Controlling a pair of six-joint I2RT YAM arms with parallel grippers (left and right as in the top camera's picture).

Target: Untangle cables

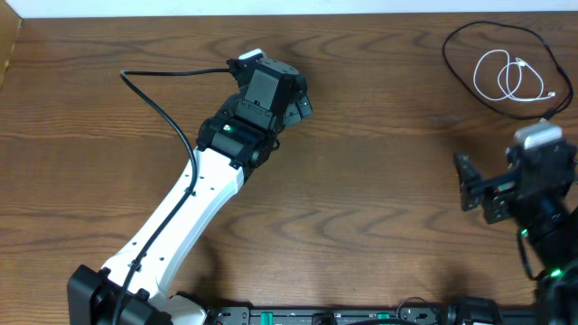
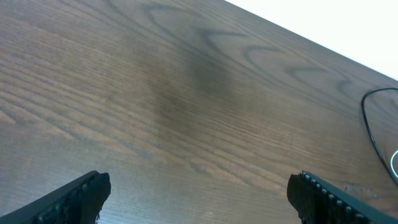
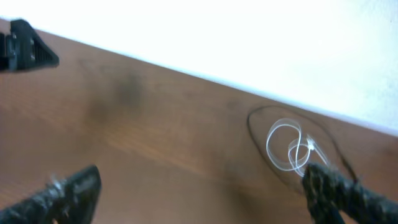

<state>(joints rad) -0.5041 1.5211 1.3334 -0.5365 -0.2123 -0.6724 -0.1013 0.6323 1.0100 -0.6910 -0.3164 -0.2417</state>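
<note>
The left hand (image 2: pixel 199 186) hangs over the middle of the far half of the table (image 1: pixel 361 226). Its two fingers are spread wide and there is nothing between them. The right hand (image 3: pixel 200 177) sits at the table's right edge, just as wide apart and holding nothing. Its camera faces the far right corner, which suggests it is lined up for a reach there.

That corner is where the cables (image 1: pixel 510 68) lie, near the right hand and well apart from the left. The black cord (image 1: pixel 444 54) makes one broad loop, though the views do not show whether it is a single cord or two. Inside that loop rests the white cord (image 1: pixel 506 79), wound into a few small overlapping rings. One end trails toward the black line at the right side. Whether the two actually cross there is too fine to tell.

Judging by this layout, no separating has begun. The wide spread of both hands looks like readiness to pinch a thin cord. The right hand seems better placed to take the first hold. The left would have to cross the table before it could pin one cord while the other is drawn free.
</note>
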